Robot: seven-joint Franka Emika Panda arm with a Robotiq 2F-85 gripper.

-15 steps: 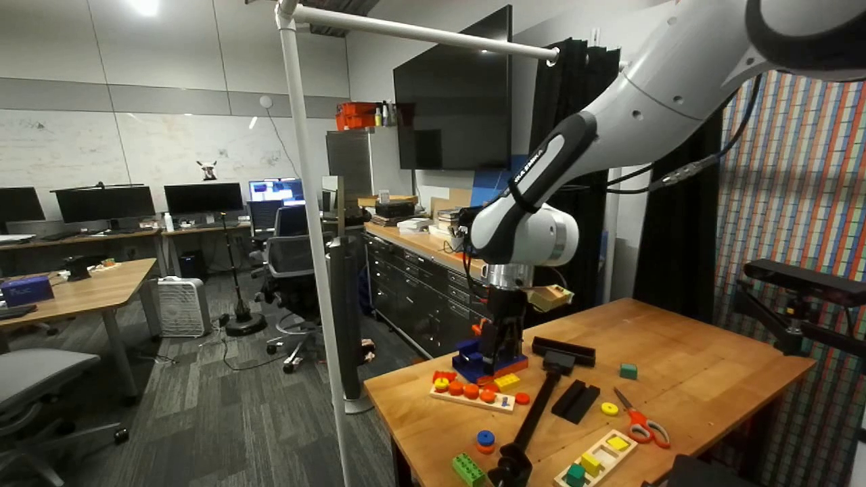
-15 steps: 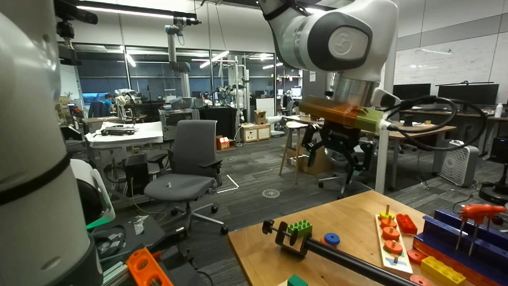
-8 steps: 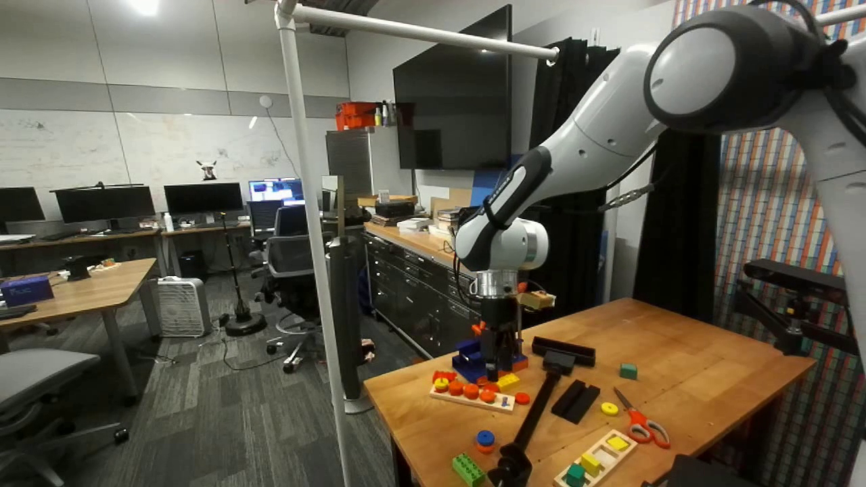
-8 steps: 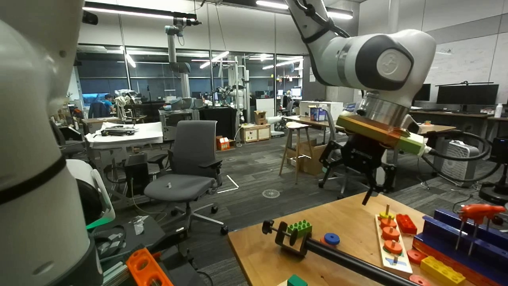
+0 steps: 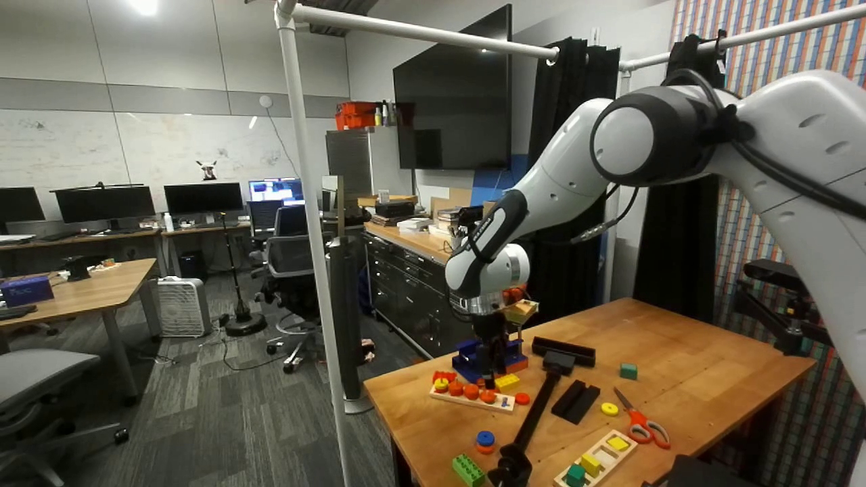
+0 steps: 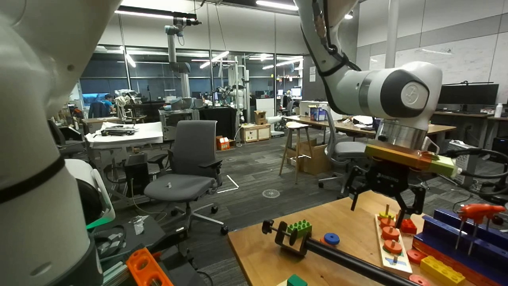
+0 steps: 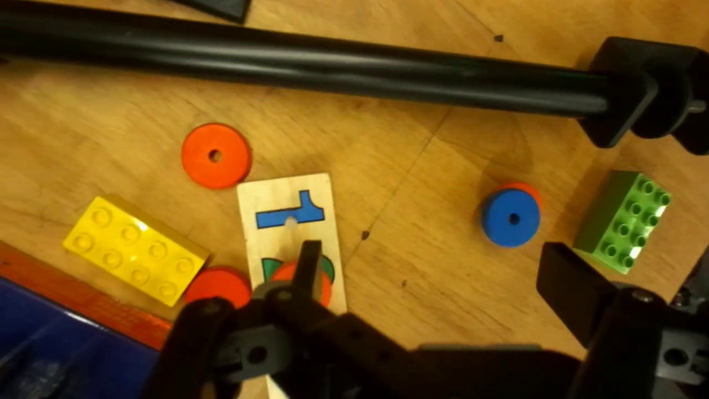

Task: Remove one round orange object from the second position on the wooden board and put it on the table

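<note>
My fingers [image 7: 571, 291] are wide apart, empty. I'd center over the orange disc [image 6: 393, 247], second spot on the pegboard [image 7: 277, 244] near a corner of the table [image 5: 676, 345], then lift dead straight.

Scissors [image 5: 634, 415] near yellow disc [image 5: 609, 409]; green studded brick [image 7: 625, 223] near black bar [image 7: 332, 65].

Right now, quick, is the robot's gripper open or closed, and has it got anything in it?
Gripper: open wide, holding nothing.
</note>
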